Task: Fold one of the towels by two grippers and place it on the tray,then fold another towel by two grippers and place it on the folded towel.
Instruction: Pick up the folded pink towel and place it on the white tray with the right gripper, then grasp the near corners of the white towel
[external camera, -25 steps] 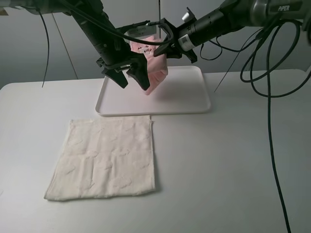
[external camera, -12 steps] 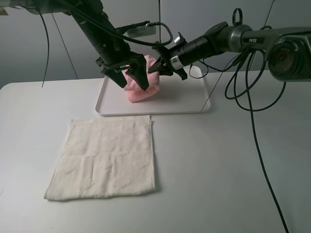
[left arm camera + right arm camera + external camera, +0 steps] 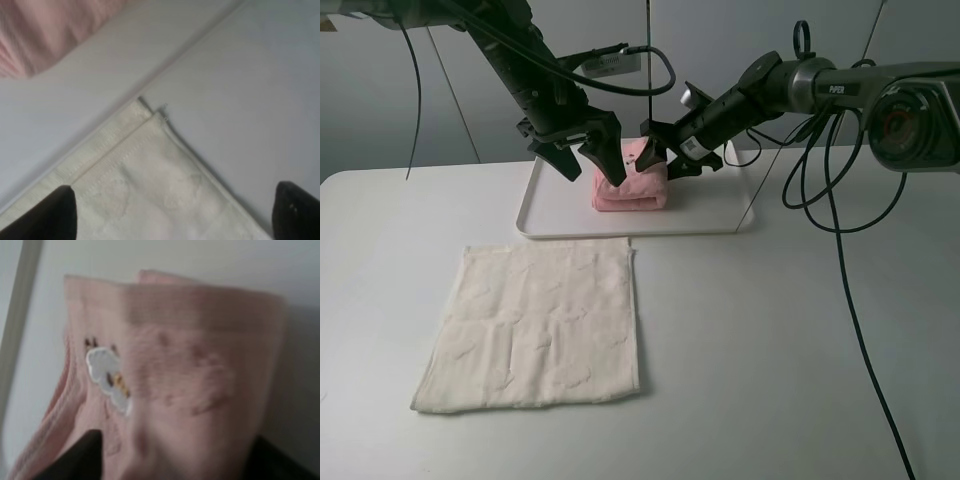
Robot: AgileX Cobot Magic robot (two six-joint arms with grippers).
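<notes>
Pink towel (image 3: 630, 190) folded, lying on tray (image 3: 710, 215): first placement looks done. Left end effector (image 3: 590, 165) wide open, empty. Right end effector (image 3: 662, 168) jaws parted astride towel top, apparently letting go. Cream towel (image 3: 540, 325) flat on bench (image 3: 770, 350), likely next.

Your left gripper (image 3: 175, 220) has its jaws spread wide, with a black fingertip (image 3: 52, 215) at each lower edge of the frame. Between them you see the cream towel (image 3: 150, 190), its corner right against the tray (image 3: 115, 55) rim. The pink towel (image 3: 45, 30) is blurred and lies on the tray. Bare table (image 3: 250, 75) sits beside the corner.
</notes>
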